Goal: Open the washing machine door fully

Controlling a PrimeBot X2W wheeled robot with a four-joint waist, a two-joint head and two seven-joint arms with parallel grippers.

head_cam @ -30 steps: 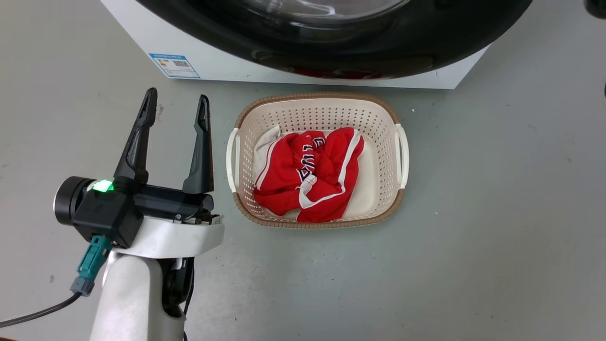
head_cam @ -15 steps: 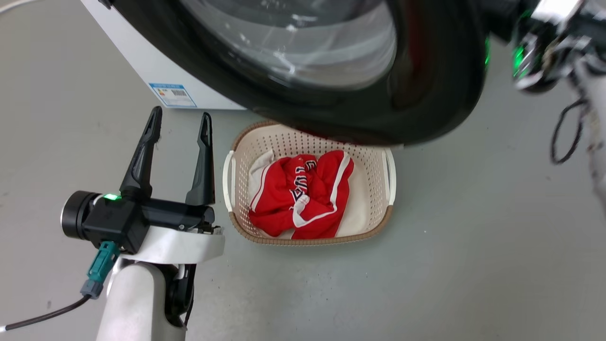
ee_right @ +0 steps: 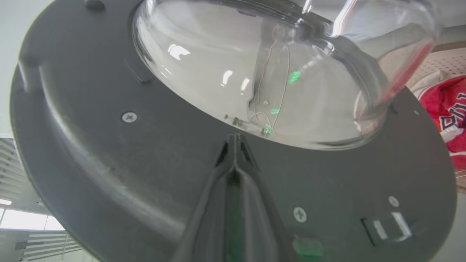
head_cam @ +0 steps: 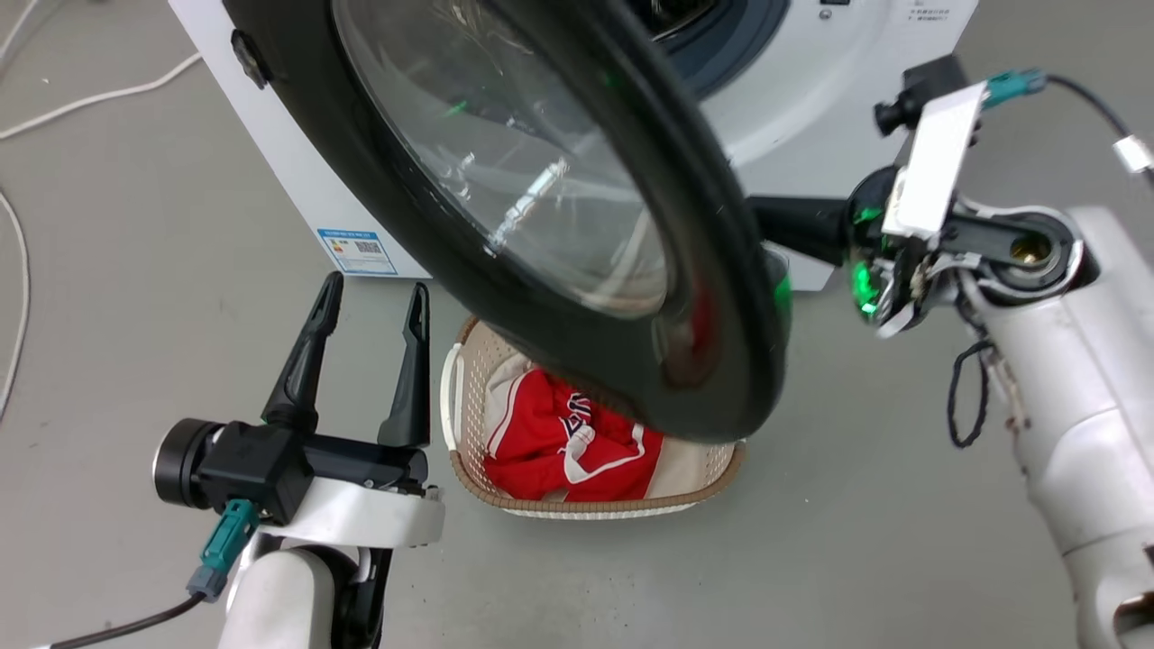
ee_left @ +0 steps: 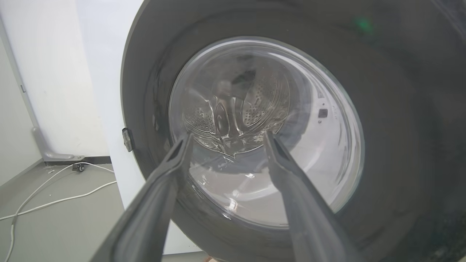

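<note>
The washing machine door point(head_cam: 505, 180), a glossy black disc with a bulging clear glass centre, stands swung partly out from the white machine point(head_cam: 811, 108), hinged on its left. My right gripper point(head_cam: 766, 227) reaches in behind the door. In the right wrist view its fingers lie shut together point(ee_right: 236, 136), tips against the door's dark inner face point(ee_right: 109, 153) just below the glass bowl. My left gripper point(head_cam: 374, 287) hangs open and empty at the lower left, in front of the door's outer face point(ee_left: 309, 153). In the left wrist view, the left gripper point(ee_left: 228, 135) holds nothing.
A cream perforated basket point(head_cam: 469, 469) holding red clothing point(head_cam: 550, 442) sits on the grey floor, partly under the door's lower rim. White cables point(head_cam: 54, 108) trail over the floor at the far left. The drum opening point(head_cam: 712, 36) shows behind the door.
The door has swung outward from nearly flat against the machine, and my right arm has come into view behind it. The head view has tilted up. The left gripper stays open.
</note>
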